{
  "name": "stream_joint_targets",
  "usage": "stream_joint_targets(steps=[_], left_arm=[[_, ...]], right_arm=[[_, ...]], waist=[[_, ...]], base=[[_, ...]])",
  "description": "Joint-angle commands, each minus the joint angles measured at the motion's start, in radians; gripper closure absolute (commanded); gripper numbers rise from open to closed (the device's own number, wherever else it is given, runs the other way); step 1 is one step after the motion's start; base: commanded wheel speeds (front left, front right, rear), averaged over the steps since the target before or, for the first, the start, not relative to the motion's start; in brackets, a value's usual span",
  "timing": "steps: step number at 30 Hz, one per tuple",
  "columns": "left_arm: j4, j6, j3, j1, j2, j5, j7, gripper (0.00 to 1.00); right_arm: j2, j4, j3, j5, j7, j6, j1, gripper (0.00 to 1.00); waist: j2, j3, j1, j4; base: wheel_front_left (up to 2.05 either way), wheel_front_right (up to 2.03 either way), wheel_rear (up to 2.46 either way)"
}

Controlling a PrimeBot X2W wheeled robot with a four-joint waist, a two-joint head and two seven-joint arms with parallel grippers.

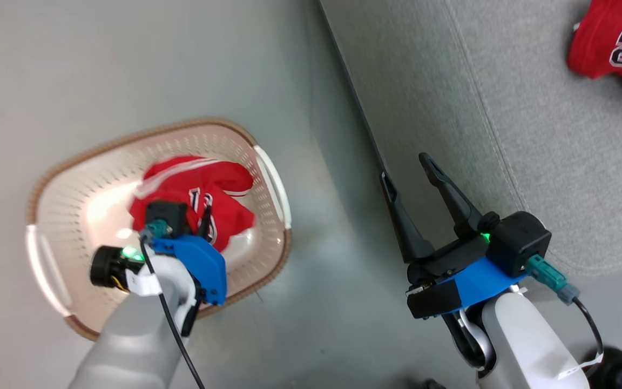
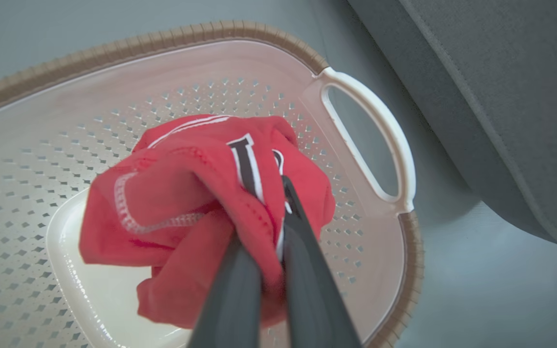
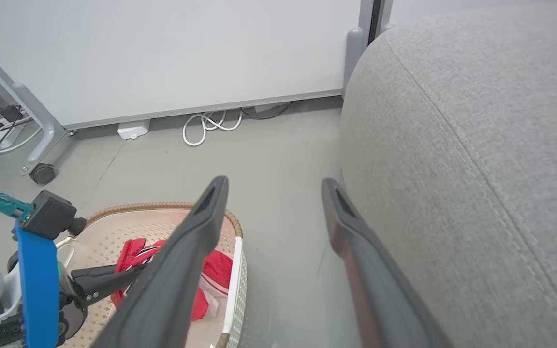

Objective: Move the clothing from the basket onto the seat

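A crumpled red jersey (image 1: 192,200) lies bunched inside the cream basket (image 1: 143,132) on the floor (image 1: 127,54), its cloth pinched between the closed fingers of the left gripper (image 2: 266,217), which reaches down from above. A second red jersey (image 1: 608,48), numbered 23, lies well apart on the grey seat (image 1: 532,162). The right gripper (image 1: 407,167) hangs wide open and empty beside the seat's edge.

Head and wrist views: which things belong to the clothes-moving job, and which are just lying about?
Job: basket jersey, held by left gripper; basket; number 23 jersey; seat.
Lying about: white cable coil; white box; castor.
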Motion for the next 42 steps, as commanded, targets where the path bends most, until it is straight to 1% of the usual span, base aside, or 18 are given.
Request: stream_joint_targets(steps=[1,2,3,6,13,19,24,30,42], left_arm=[[-0.016,-0.006,-0.003,0.023,-0.007,-0.007,-0.007,1.0],[-0.024,-0.008,-0.005,0.036,-0.012,-0.008,-0.008,1.0],[-0.024,-0.008,-0.005,0.036,-0.012,-0.008,-0.008,1.0],[-0.052,-0.013,-0.005,0.07,-0.021,-0.016,-0.009,1.0],[-0.152,-0.019,-0.011,0.146,-0.034,-0.013,-0.01,1.0],[-0.234,-0.022,-0.026,0.203,-0.038,-0.002,-0.01,1.0],[-0.287,-0.025,-0.039,0.227,-0.04,-0.006,-0.01,1.0],[-0.36,-0.022,-0.094,0.228,-0.04,-0.032,-0.01,1.0],[-0.436,-0.022,-0.228,0.126,-0.039,-0.12,-0.009,1.0]], right_arm=[[0.001,0.009,-0.002,-0.013,-0.004,0.0,0.01,0.0],[0.001,0.015,-0.004,-0.017,-0.004,0.0,0.016,0.0],[0.001,0.015,-0.004,-0.017,-0.004,0.0,0.016,0.0],[0.001,0.031,-0.006,-0.032,-0.002,0.0,0.031,0.0],[0.0,0.049,-0.029,-0.053,0.033,0.0,0.089,0.0],[0.0,0.041,-0.039,-0.065,0.064,0.0,0.149,0.0],[0.0,0.025,-0.039,-0.068,0.094,0.0,0.19,0.0],[0.0,0.017,-0.036,-0.064,0.119,0.0,0.229,0.0],[0.0,0.013,-0.021,-0.045,0.143,0.0,0.278,0.0]], waist=[[0.0,-0.09,0.0001,0.056],[0.0,-0.113,0.0001,0.066],[0.0,-0.113,0.0001,0.066],[0.0,-0.174,0.0001,0.092],[0.0,-0.313,0.0001,0.155],[0.0,-0.425,0.0001,0.198],[0.0,-0.498,0.0001,0.229],[0.0,-0.568,0.0001,0.259],[0.0,-0.655,0.0001,0.295]], base=[[0.0,0.0,0.0],[0.0,0.0,0.0],[0.0,0.0,0.0],[0.0,0.0,0.0],[0.0,0.0,0.0],[0.0,0.0,0.0],[0.0,0.0,0.0],[0.0,0.0,0.0],[0.0,0.0,0.0]])
